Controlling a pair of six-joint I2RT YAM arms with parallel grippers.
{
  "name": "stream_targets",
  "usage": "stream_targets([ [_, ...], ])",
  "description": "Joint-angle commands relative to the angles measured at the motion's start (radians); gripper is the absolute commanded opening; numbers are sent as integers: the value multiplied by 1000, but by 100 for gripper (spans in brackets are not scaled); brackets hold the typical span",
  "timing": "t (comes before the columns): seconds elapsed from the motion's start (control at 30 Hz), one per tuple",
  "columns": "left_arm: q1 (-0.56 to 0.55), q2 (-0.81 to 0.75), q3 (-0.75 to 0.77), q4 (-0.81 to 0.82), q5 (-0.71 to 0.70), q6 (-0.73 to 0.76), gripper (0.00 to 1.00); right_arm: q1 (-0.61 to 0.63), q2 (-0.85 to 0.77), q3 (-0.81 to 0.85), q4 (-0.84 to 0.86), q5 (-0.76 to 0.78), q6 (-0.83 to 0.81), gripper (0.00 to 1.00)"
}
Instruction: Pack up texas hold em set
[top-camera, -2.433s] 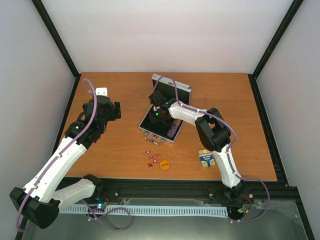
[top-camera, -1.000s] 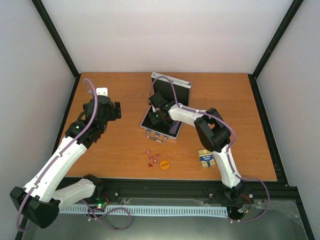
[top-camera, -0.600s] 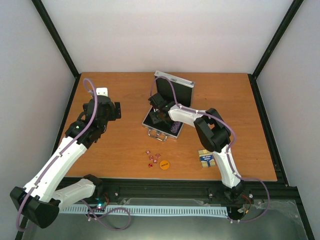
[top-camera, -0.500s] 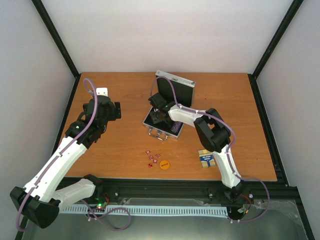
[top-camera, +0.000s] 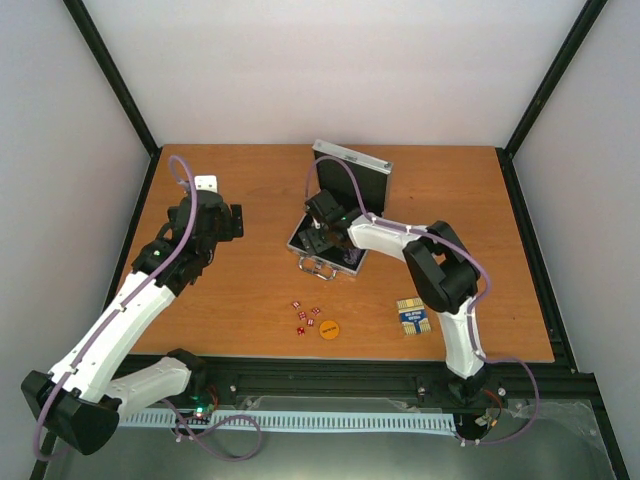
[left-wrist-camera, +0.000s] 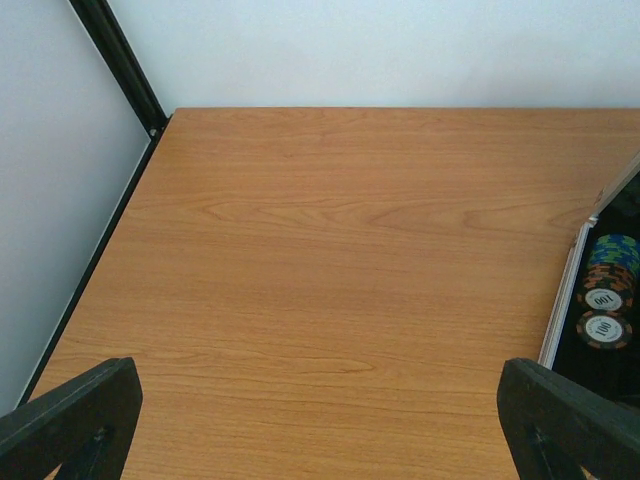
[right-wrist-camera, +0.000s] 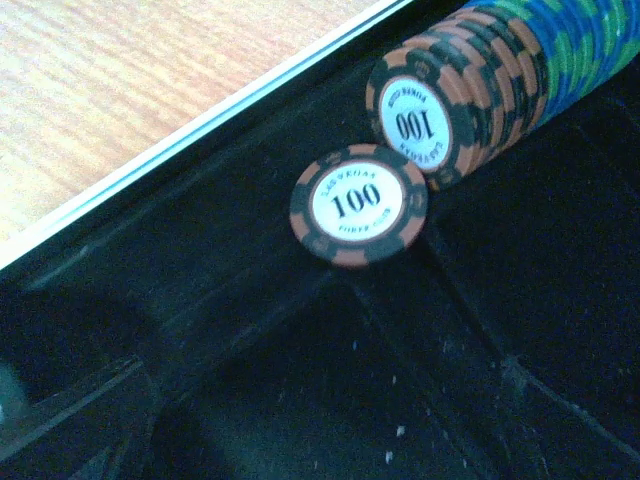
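The case (top-camera: 352, 166) is seen open near the middle of the table (top-camera: 230, 290), with its lid stood up at the far side. The right fingers (top-camera: 318, 230) are held low over the black inside of the case. They are wide apart. A row of chips (right-wrist-camera: 480, 75) is packed on edge in its groove. One more chip (right-wrist-camera: 358, 207) is seen at the end of the row, touching it and a little out of line, and it is gripped by nothing. So the step in hand is judged to be the packing of chips. To do it well, this chip should be nudged flat against the row, so that it is stood on edge in the groove like the others. A soft push is needed, so the row is not knocked over. The left fingers (left-wrist-camera: 70, 410) are spread wide apart over bare table, left of the case, and nothing is held. The dice (top-camera: 305, 316), the disc (top-camera: 329, 328) and the deck (top-camera: 412, 316) are seen on the table near the front, well apart from the case, so much is yet to be packed.
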Motion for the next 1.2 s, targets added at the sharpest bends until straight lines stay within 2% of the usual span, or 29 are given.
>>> stream_targets([
  [0.0,5,-3,16,16,14,-12,100,11,-110,-54,2,-27,-34,94],
  [0.17,5,10,41,9,104,8,100,11,-221,-98,32,-16,-27,98],
  [0.43,5,37,32,62,441,21,100,9,-361,-159,-3,28,68,100],
  [0.6,5,150,42,86,580,18,100,9,-423,-245,-5,77,127,100],
  [0.7,1,236,46,100,589,45,100,7,-466,-278,-22,149,140,100],
  [0.8,-26,341,89,65,534,105,100,-22,-512,-311,-41,223,169,100],
  [1.0,-93,496,205,13,463,274,99,-149,-634,-447,4,178,208,100],
  [1.17,-119,607,278,5,464,388,91,-185,-706,-515,9,188,198,100],
])
